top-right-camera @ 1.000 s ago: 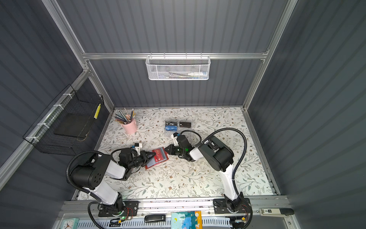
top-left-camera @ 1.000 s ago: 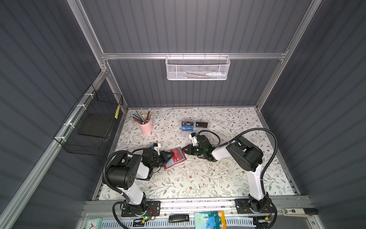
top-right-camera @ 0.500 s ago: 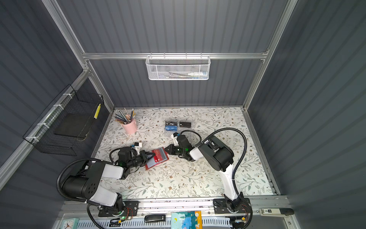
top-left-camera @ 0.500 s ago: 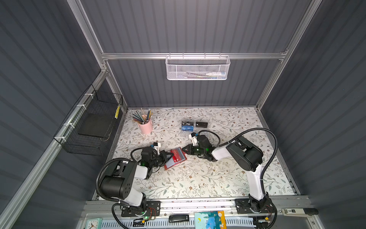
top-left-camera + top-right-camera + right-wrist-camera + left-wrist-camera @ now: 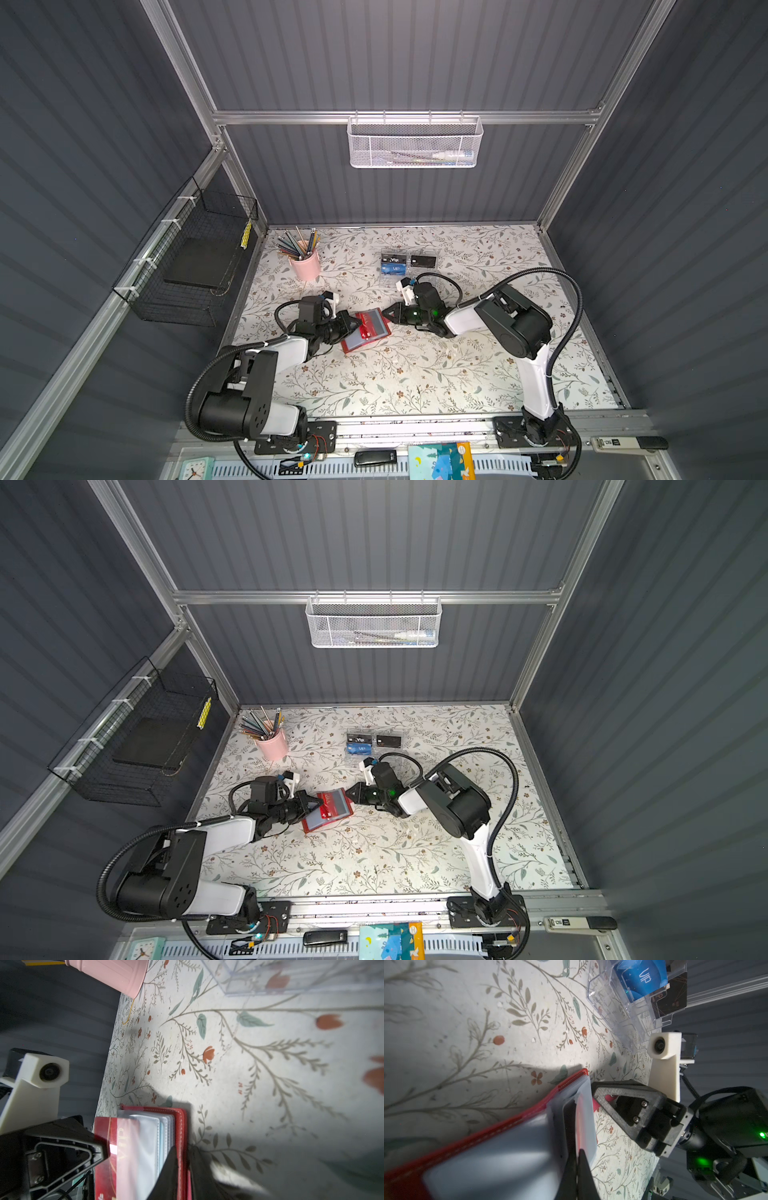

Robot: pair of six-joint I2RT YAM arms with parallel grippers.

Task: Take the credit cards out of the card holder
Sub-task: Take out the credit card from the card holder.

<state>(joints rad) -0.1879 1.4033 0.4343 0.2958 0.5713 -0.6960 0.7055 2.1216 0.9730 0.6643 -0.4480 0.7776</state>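
The red card holder lies open on the floral table, its grey-clear sleeves up. My left gripper is shut on a red credit card with "VIP" lettering that sticks partway out of a sleeve. My right gripper is shut on the holder's red cover edge from the opposite side. A blue VIP card and a black card stand in a clear acrylic box.
A pink cup of pencils stands at the back left. A black wire basket hangs on the left wall and a white mesh basket on the back rail. Both arms' cables loop over the table near the holder.
My left gripper has closed fully on the red card, and the left arm's elbow has swung outward. The right arm and the card holder have stayed put.
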